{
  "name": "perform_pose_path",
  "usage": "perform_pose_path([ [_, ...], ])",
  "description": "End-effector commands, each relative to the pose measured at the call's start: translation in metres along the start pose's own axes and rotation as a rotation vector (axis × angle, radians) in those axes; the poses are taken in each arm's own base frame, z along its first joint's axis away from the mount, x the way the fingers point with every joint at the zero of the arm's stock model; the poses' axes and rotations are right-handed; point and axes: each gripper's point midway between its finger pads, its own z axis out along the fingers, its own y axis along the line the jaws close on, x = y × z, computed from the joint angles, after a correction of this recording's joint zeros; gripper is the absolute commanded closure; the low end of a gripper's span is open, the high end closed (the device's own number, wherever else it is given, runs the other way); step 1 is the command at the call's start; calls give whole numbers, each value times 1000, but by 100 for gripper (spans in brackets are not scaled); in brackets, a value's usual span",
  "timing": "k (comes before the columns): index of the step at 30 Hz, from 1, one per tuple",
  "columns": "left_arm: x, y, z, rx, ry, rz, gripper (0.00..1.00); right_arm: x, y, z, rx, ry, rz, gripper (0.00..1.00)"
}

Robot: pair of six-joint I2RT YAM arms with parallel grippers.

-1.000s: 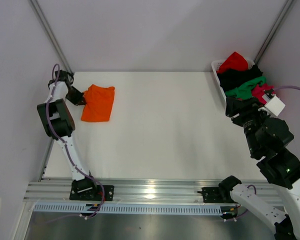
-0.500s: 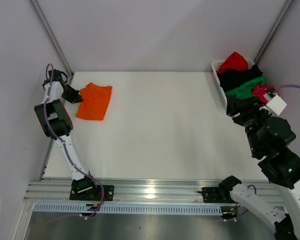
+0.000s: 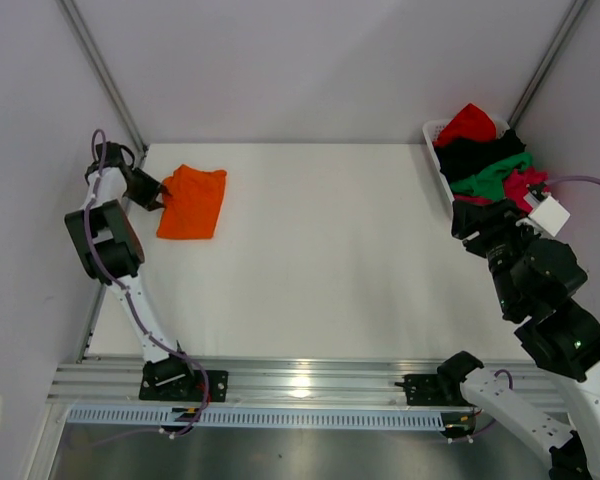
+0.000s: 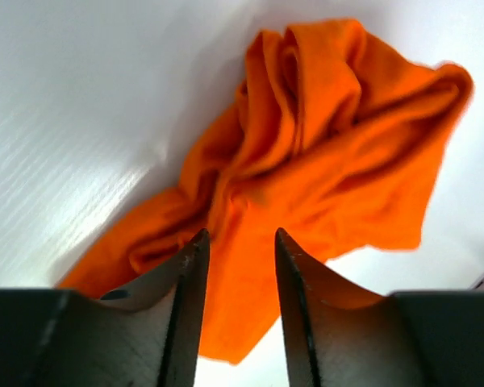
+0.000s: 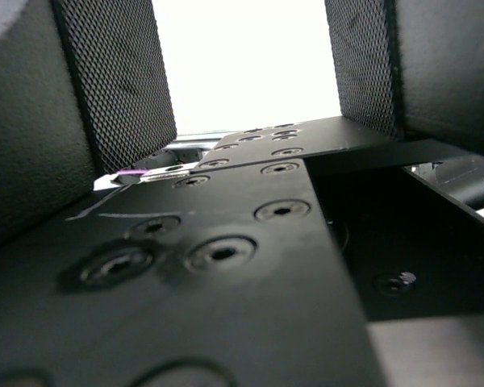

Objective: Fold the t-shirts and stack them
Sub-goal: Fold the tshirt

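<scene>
Left tool [image 4: 238, 235] at one orange t-shirt [image 3: 192, 203]; four t-shirts [image 3: 485, 158] in basket [image 3: 431, 129]

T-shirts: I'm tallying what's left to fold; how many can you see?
5. Orange t-shirt on the table, far left; red, black, green and magenta-pink t-shirts piled in the white basket, far right. Others may be hidden beneath.

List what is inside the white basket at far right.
Heaped in the basket: a red shirt at the back, then a black shirt, a green shirt and a pink shirt in front. Anything beneath them is covered.
</scene>
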Motion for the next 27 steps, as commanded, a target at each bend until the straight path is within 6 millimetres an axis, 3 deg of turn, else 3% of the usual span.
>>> perform_pose_path([
  [1, -11, -33, -52, 68, -109, 64, 56, -1, -5, -5, 3, -15, -7, 43],
  [9, -8, -38, -94, 54, -171, 75, 51, 5, -20, -10, 31, -22, -30, 43],
  [12, 3, -43, -97, 75, -174, 87, 51, 6, -25, -13, 37, -30, -29, 43],
  [14, 10, -47, -93, 66, -174, 122, 51, 6, -25, -13, 31, -34, -25, 43],
  [15, 17, -59, -92, 74, -170, 155, 51, 5, -25, -14, 29, -37, -24, 43],
  [17, 26, -60, -76, 44, -133, 184, 52, 6, -24, -13, 24, -36, -23, 43],
  [18, 25, -76, -76, 65, -140, 212, 52, 6, -23, -13, 21, -32, -24, 43],
  [20, 34, -72, -56, 31, -84, 230, 53, 4, -21, -15, 12, -34, -19, 43],
  [22, 26, -86, -55, 47, -98, 258, 53, 1, -23, -18, 18, -43, -19, 43],
  [27, 18, -77, -34, -33, -64, 284, 53, -4, -24, -21, 21, -55, -6, 43],
])
